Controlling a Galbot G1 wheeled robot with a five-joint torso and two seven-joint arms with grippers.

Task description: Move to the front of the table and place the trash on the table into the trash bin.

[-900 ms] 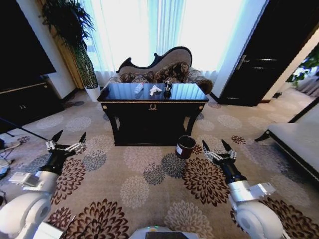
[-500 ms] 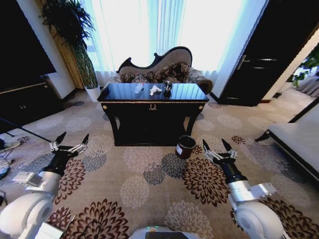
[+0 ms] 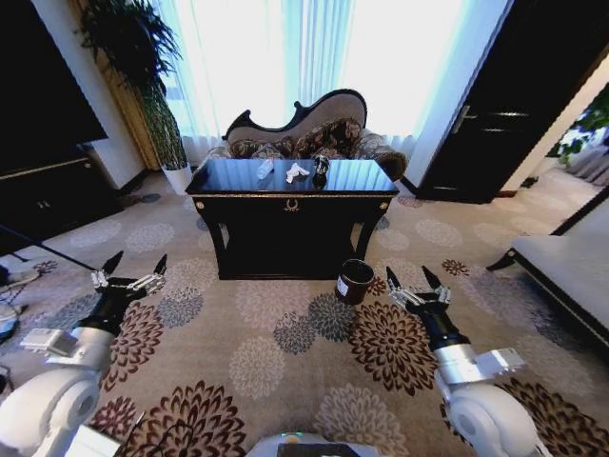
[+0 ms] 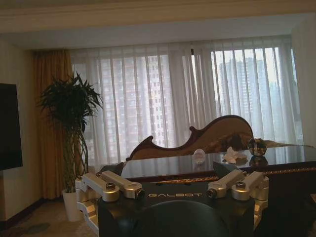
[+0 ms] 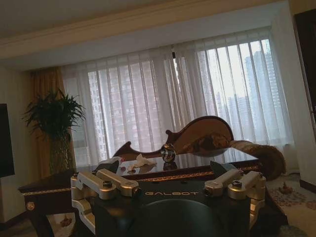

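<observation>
bench [image 3: 238,193]: glossy black, rectangular, curved legs, lower shelf, gold emblem on the front edge; stands ahead of the robot on a floral carpet [image 3: 285,371], in front of a sofa [image 3: 314,133] and curtained windows.
trash on the benchtop, toward its far edge, in a row: pale clear bottle [image 3: 265,168] at the left, crumpled white tissue [image 3: 296,172] in the middle, dark shiny roundish piece [image 3: 320,169] at the right; each apart from the next.
trash bin [image 3: 354,281]: dark maroon cylinder, white label on its side, on the carpet just in front of the bench's right front leg, much lower than the benchtop.
left hand [image 3: 127,271]: over the carpet, well short of the bench and left of it, fingers spread, grasping nothing.
right hand [image 3: 415,284]: over the carpet, just right of the bin and apart from it, fingers spread, grasping nothing.
potted plant [image 3: 143,67]: tall, in a white pot, behind the bench's left end.
</observation>
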